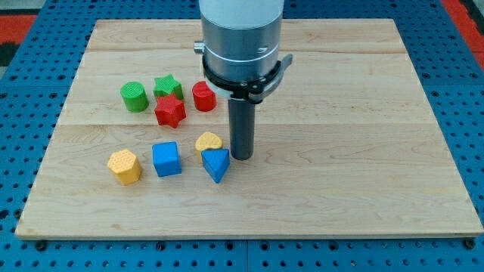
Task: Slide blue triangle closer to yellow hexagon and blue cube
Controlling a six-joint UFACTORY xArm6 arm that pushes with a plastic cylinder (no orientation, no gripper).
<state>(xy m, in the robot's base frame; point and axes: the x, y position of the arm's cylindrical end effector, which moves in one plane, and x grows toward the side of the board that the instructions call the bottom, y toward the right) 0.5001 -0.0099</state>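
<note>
Blocks sit on a pale wooden board (363, 189) that rests on a blue pegboard surface (23, 151).

Nearest the view's bottom, the blue triangle (215, 164) lies with one corner pointing toward the view's bottom, so its long axis runs bottom to top in the view. Places below are given from this blue triangle.

To its left, a little apart, sits the blue cube (166, 159). Further left, beyond the cube, sits the yellow hexagon (125, 166).

Just above the triangle, touching or nearly so, is a yellow block (209, 142), rounded, its exact shape unclear.

My tip (242, 157) stands just to the triangle's right, level with its upper edge; whether they touch cannot be told. The arm carries a plain dark rod with no fingers, so nothing is held.

Farther up and left is a red star (170, 111), with a red cylinder (203, 97) to its right, a green star (167, 87) behind it, and a green cylinder (134, 97) to its left.

No writing or labels can be read.
</note>
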